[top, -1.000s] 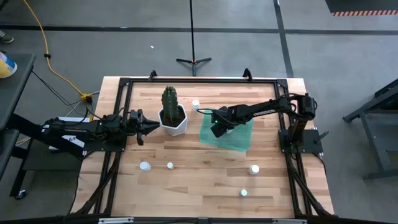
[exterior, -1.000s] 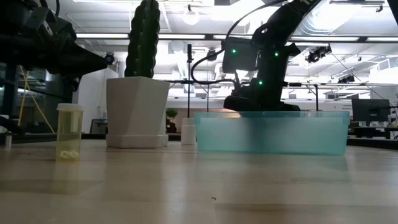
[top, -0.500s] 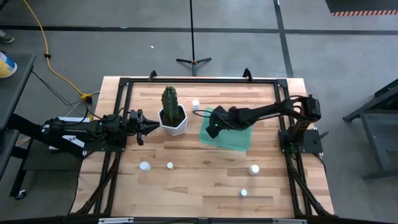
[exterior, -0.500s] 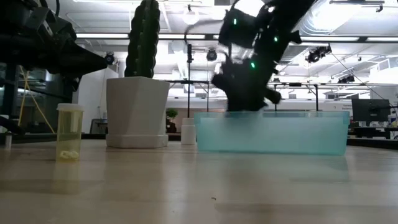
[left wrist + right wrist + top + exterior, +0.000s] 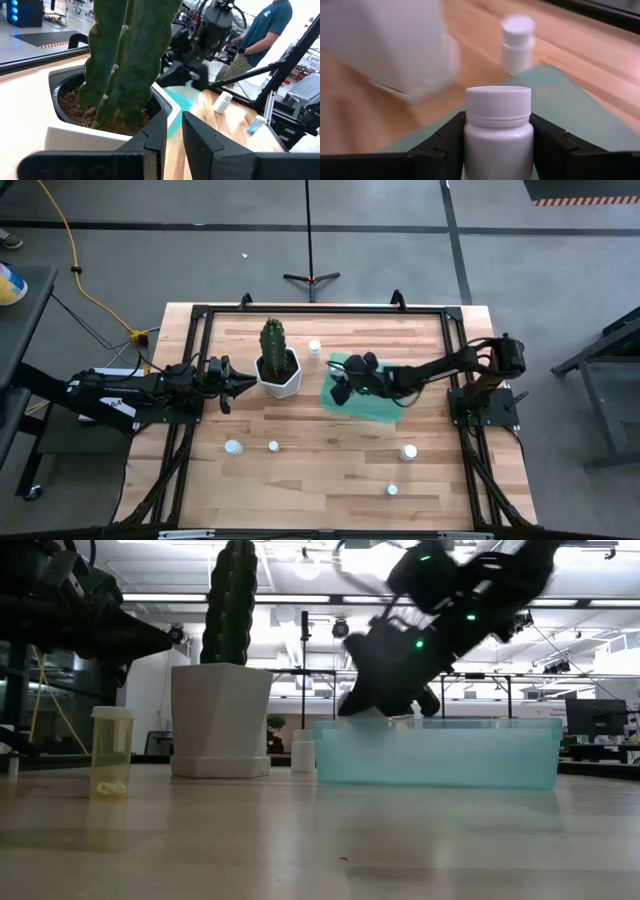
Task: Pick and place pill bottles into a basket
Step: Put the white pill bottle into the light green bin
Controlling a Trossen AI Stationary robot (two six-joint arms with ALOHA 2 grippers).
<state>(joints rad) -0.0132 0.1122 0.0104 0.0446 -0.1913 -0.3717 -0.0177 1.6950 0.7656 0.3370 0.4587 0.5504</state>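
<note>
A tall green cactus (image 5: 272, 340) stands upright in a white faceted pot (image 5: 279, 375) on the wooden table (image 5: 320, 480), a yellow cable (image 5: 75, 270) trails over the grey floor, a black stand (image 5: 311, 277) rises behind, and a person in teal (image 5: 262, 27) waits beyond.

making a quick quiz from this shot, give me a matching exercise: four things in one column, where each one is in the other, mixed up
Things:
1. right hand
2. left hand
3. cactus pot
4. bottle by the far edge

Places:
A. on the bare wood behind the green basket
B. over the basket's left end, gripping a white bottle
C. between the left hand and the basket
D. just left of the cactus pot

Pairs: 1-B, 2-D, 3-C, 4-A
</note>
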